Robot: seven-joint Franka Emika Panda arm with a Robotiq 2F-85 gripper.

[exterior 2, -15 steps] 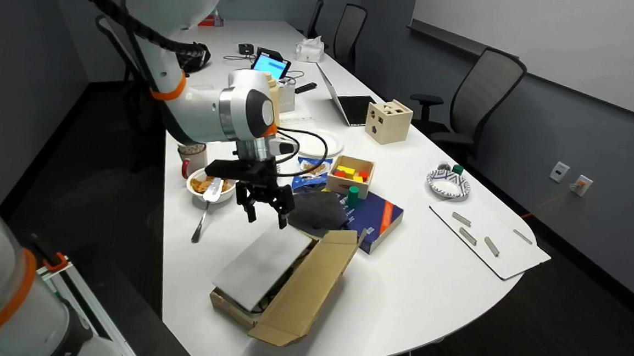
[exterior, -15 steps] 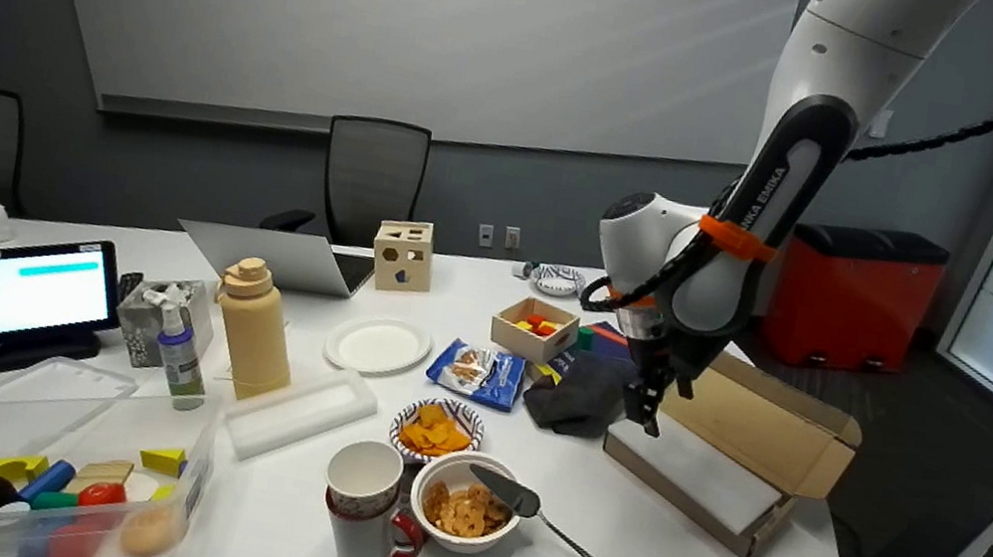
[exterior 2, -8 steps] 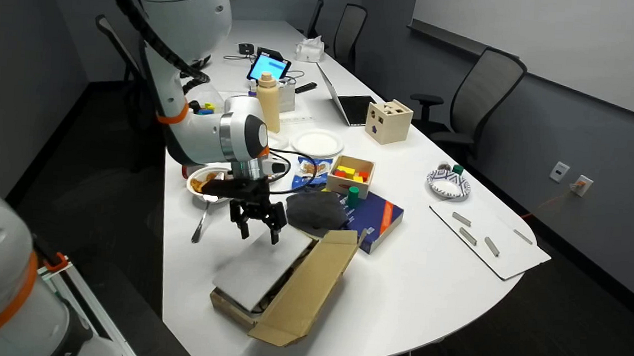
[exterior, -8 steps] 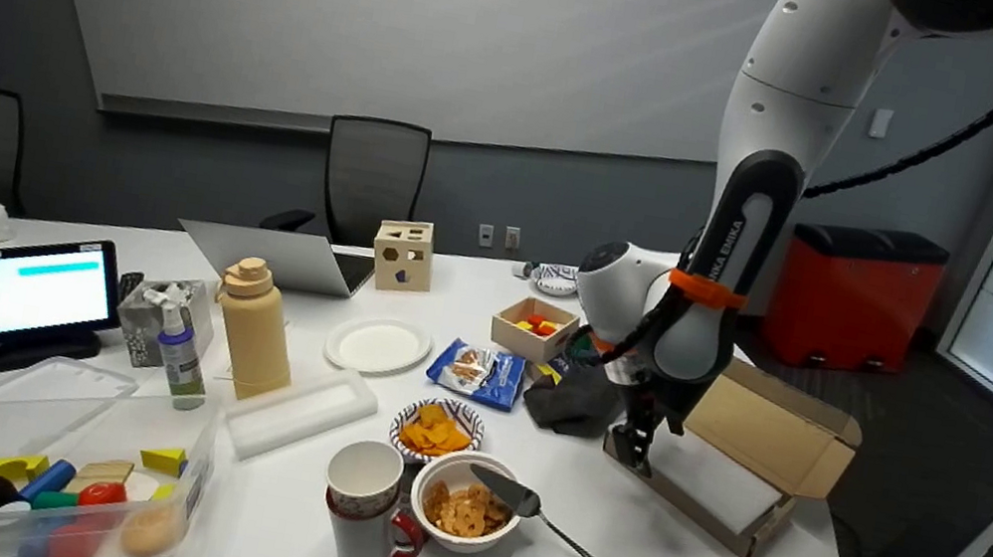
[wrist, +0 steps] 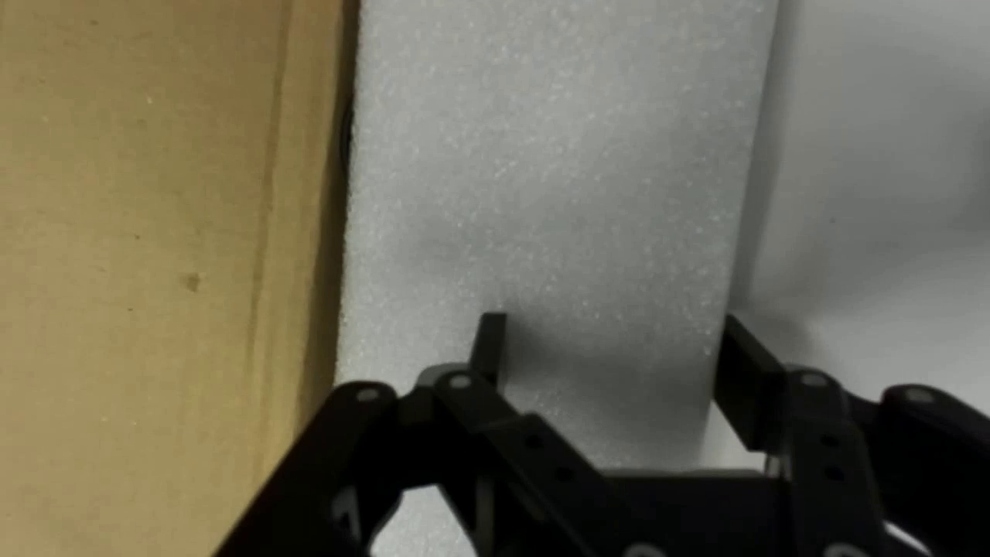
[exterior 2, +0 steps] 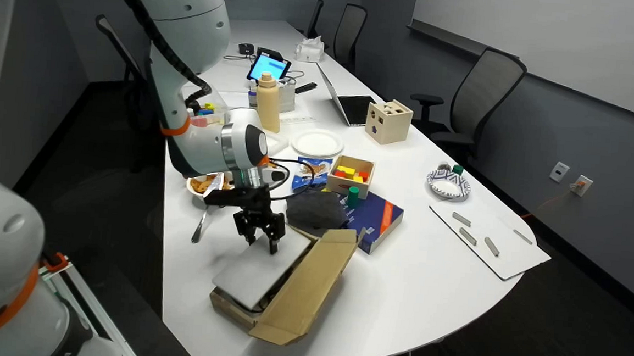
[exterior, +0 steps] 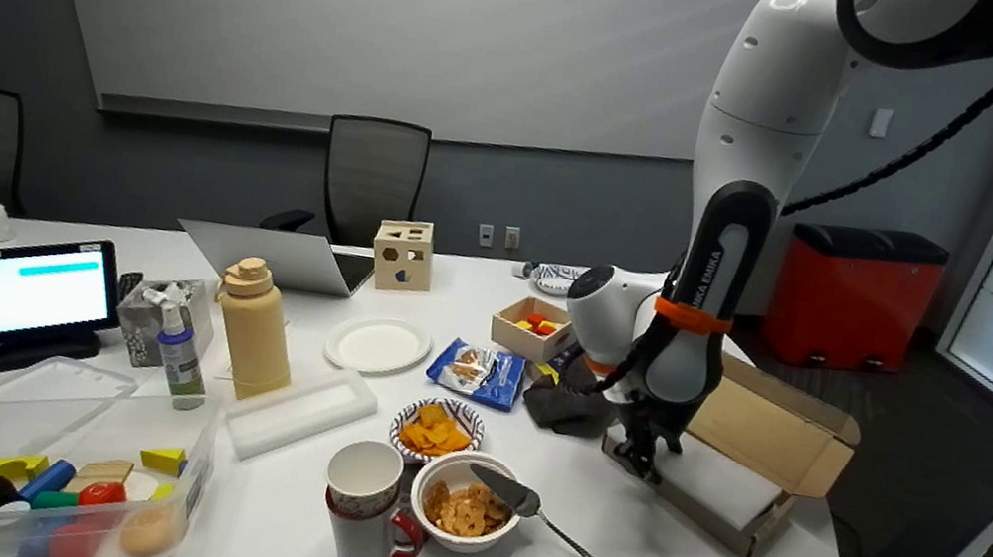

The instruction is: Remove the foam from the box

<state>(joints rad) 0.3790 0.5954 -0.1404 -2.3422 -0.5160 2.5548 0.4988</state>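
Note:
The foam is a white slab [exterior: 720,482] lying in the tan cardboard box [exterior: 708,524], its top level with or above the rim. The foam [exterior 2: 256,273] and box [exterior 2: 234,311] also show in an exterior view, with the flap [exterior 2: 310,287] folded open. My gripper [exterior 2: 262,243] is low over the foam's end near the dark cloth. In the wrist view my gripper [wrist: 611,333] is open: one finger is over the foam [wrist: 557,193], the other at its long edge opposite the flap [wrist: 155,232]. I cannot tell whether the fingertips touch the foam.
A dark cloth [exterior 2: 318,210] and a blue box [exterior 2: 375,217] lie by the cardboard box's far end. A bowl of cookies [exterior: 467,516] with a cake server [exterior: 559,536], stacked mugs [exterior: 368,519] and a bowl of chips [exterior: 436,430] stand nearby.
My gripper has come down from above the box to the foam's end, with one finger at the foam's edge. The foam and box look almost unmoved.

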